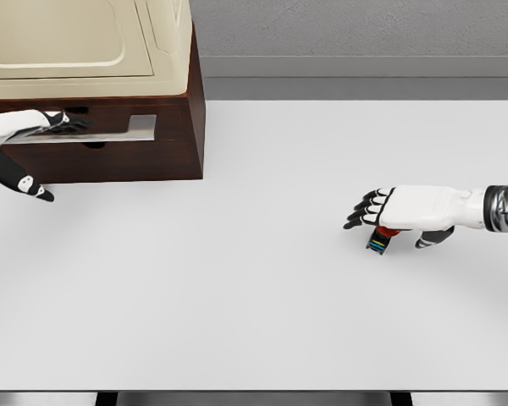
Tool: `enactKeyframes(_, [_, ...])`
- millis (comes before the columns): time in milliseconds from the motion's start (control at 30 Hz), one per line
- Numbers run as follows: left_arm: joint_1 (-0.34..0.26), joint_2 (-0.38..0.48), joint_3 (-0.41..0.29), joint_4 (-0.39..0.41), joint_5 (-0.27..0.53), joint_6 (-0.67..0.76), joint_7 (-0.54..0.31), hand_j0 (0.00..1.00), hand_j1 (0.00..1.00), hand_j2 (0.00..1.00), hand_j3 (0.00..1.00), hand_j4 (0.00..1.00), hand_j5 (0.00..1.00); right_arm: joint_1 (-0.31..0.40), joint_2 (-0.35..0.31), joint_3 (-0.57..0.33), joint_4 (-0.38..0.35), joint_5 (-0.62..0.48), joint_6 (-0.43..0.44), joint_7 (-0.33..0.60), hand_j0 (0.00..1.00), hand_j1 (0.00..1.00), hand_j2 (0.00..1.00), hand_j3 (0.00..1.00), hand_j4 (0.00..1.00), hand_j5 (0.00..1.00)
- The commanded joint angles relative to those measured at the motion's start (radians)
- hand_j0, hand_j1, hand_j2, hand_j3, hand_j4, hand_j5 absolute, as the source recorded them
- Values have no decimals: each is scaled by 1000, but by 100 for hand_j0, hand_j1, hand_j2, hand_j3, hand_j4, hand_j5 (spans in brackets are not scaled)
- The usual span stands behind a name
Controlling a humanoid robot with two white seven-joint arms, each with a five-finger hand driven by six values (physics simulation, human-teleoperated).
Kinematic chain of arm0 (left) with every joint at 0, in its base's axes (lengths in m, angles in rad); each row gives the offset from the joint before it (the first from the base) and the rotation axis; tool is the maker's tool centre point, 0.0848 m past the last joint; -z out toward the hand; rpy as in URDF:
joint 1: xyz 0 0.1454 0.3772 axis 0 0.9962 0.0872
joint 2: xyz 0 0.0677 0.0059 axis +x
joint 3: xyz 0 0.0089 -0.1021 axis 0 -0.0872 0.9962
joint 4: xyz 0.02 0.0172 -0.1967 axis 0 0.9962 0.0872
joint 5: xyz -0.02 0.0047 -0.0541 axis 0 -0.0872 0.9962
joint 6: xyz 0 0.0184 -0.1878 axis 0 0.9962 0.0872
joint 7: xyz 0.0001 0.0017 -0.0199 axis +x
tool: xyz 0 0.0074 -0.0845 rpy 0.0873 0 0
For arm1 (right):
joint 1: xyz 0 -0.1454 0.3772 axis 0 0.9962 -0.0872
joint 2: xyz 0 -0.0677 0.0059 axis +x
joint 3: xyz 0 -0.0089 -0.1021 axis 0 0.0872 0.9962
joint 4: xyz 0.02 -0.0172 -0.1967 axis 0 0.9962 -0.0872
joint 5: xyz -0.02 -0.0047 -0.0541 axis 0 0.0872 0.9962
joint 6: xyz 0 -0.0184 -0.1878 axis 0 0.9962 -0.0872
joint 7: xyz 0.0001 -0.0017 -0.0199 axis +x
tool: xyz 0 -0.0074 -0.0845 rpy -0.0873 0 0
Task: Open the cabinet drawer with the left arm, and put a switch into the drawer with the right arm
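White worktop [237, 321] carries the switch [378, 242] under the right hand [389, 211], fingers extended, grasp unclear; left hand [34, 127] grips the drawer handle [110, 131] on the cabinet [152, 161].

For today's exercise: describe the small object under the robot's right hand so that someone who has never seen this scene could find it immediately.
Start at the wide white table, with a dark wooden cabinet at its far left corner. Look to the table's right side, where the right hand reaches in. The switch lies just beneath it: a small dark block with red and coloured marks, the only loose item on the table.
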Motion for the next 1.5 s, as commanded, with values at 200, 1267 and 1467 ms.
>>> enactKeyframes(200, [20, 15, -15, -2, -5, -11, -2, 100, 100, 100, 100, 100, 100, 0, -2, -1, -2, -5, 2, 0, 100, 100, 100, 100, 100, 100])
enactKeyframes(1267, [60, 144, -83, -2, -5, -263, -90, 100, 100, 100, 100, 100, 100, 0, 1, -3, -2, -5, 2, 0, 100, 100, 100, 100, 100, 100])
enactKeyframes(1467, [71, 175, -101, -2, -5, -319, -93, 100, 100, 100, 100, 100, 100, 0, 1, -3, -3, -5, 2, 0, 100, 100, 100, 100, 100, 100])
